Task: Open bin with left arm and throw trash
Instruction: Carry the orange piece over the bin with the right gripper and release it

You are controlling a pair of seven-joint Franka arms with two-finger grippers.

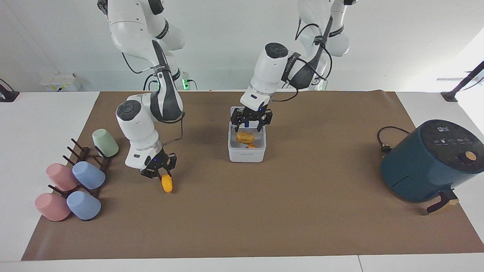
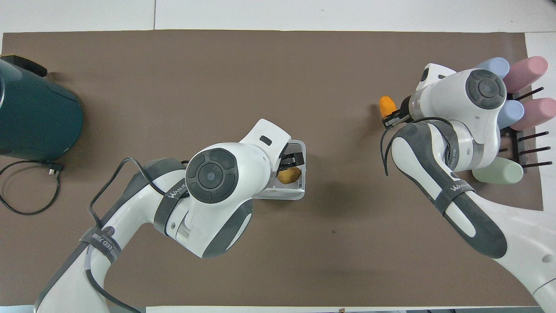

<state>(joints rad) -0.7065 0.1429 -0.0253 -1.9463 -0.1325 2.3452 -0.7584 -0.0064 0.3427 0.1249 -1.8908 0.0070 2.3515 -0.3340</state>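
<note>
Now left gripper [image 1: 252, 125] spread over bin [image 1: 247, 152], bun [image 1: 244, 136] dropped; right gripper [image 1: 158, 174] pinching light, stiff orange piece [image 1: 166, 184] by its end, near cup-rack edge.

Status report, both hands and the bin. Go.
Left hand open over the bin, lid up. Bun piece released, in the bin with an orange piece. Right hand at the last orange piece on the mat. Nothing in the way.

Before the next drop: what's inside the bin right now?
Inside the bin: a golden-brown bun piece and a bit of an orange piece. The left end effector above covers the rest from overhead.
</note>
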